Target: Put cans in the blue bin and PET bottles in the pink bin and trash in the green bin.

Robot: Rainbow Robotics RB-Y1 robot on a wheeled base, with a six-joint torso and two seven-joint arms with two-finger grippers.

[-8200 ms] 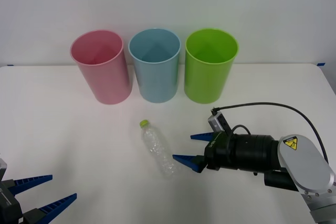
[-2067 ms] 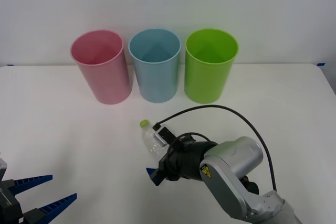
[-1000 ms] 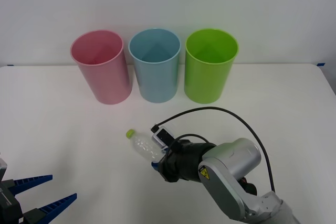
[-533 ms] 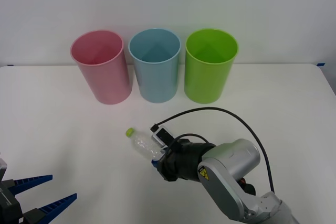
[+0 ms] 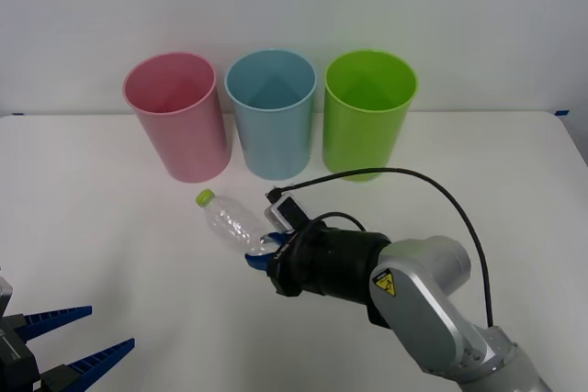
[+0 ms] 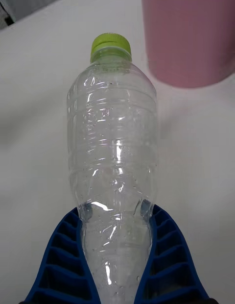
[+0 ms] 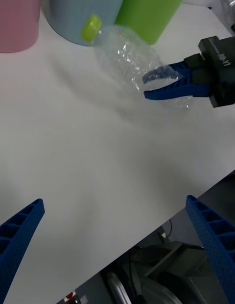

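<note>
The left pincer (image 5: 69, 337) sits with fingers apart at the near edge of the white surface (image 5: 110, 254). Mid-surface, the right pincer (image 5: 262, 252) is clamped on the bottle (image 5: 228, 222) at its base end, cap pointing toward the pink bin (image 5: 177, 117). Behind stand the blue bin (image 5: 272, 114) and green bin (image 5: 367, 115), before a plain white wall. The bottle's base is hidden between the fingers
</note>
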